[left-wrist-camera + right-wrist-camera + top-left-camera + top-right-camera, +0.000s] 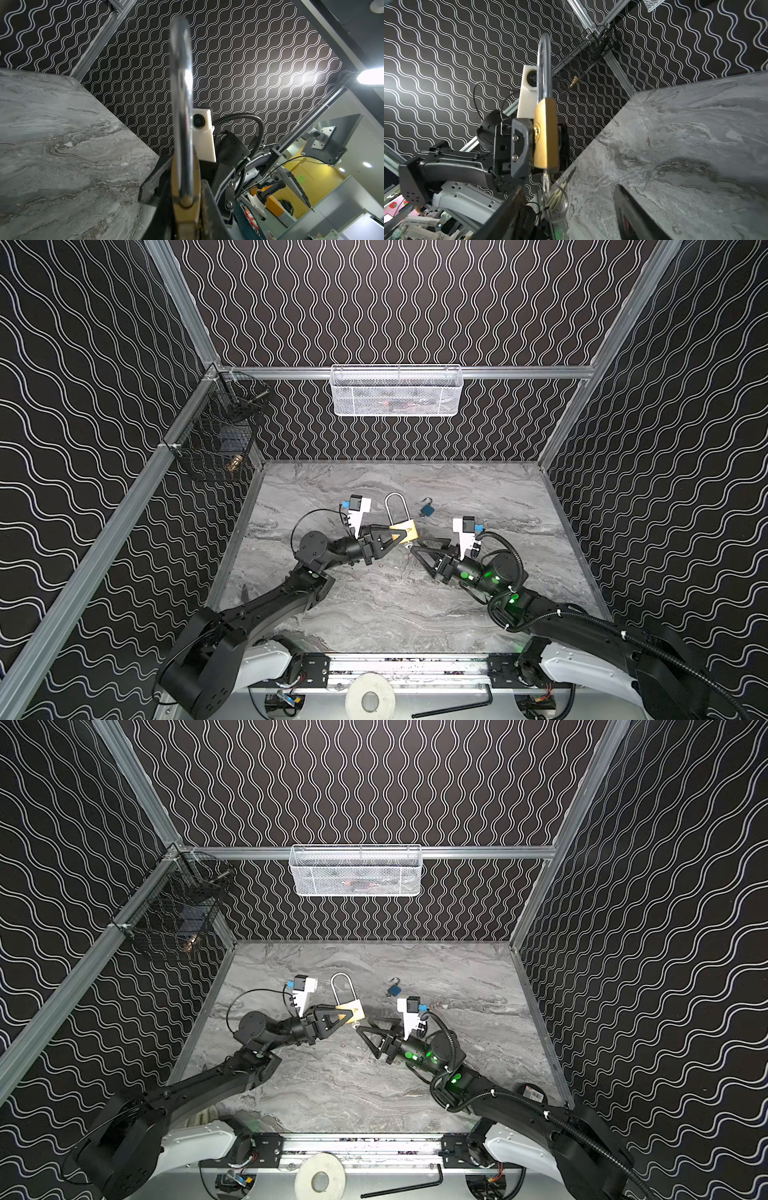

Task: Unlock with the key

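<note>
A brass padlock (pixel 406 531) (pixel 354 1013) with a long steel shackle (pixel 397 506) is held above the marble table, shackle pointing to the back. My left gripper (pixel 401 534) (pixel 187 182) is shut on its brass body (pixel 186 216). A silver key (pixel 545 179) sticks in the bottom of the padlock (pixel 546 133), with a key ring (pixel 554 199) hanging from it. My right gripper (pixel 415 544) (pixel 568 187) stands open just in front of the key (pixel 407 544), its fingers on either side and not touching it.
A small blue padlock (pixel 427 510) lies on the table (pixel 374 605) behind my right gripper. Scissors (pixel 562 185) lie by the table's left edge. A white mesh basket (pixel 395 391) hangs on the back wall, a black wire basket (pixel 216 435) on the left.
</note>
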You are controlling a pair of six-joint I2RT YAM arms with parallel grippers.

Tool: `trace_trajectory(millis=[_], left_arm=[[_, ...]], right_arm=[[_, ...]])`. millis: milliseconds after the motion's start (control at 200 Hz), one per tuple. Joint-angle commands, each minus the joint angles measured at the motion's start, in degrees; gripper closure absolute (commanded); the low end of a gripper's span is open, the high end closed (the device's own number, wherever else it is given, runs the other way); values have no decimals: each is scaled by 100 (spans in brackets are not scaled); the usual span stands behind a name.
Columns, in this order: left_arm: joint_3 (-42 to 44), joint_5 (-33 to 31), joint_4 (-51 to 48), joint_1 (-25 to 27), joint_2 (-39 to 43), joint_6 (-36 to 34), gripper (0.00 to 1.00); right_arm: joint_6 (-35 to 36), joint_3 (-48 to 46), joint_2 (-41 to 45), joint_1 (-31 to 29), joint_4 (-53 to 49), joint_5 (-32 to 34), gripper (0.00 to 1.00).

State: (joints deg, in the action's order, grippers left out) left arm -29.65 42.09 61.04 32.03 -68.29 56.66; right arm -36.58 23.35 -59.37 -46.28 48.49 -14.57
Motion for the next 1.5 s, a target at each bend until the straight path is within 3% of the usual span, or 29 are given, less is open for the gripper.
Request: trace_trajectory(millis=[0, 100, 240, 410, 500, 781, 1496], left_arm=[[-67, -397, -521, -11, 140, -314, 100], [-190, -779, -1312, -12, 274, -435, 100], [-269, -1339, -2382, -9, 496, -504, 100], [-276, -2126, -3519, -6, 810, -232, 100], [-376, -2401, -4097, 22, 885, -68, 100], [-756, -2784, -5174, 188, 997, 170, 100], [-788, -2695, -4882, 252, 1066, 168, 100]], right_arm=[[413, 175, 186, -3, -975, 291, 28], [919, 539, 301, -179, -2303, 1084, 27], [1433, 800, 509, -434, -3154, 1991, 25], [1996, 1370, 183, -1045, -3996, 3289, 37], [2213, 1670, -154, -1328, -4132, 3583, 42], [2646, 2402, -1126, -1673, -4338, 3438, 42], [2665, 2911, -1797, -1682, -4551, 3381, 62]])
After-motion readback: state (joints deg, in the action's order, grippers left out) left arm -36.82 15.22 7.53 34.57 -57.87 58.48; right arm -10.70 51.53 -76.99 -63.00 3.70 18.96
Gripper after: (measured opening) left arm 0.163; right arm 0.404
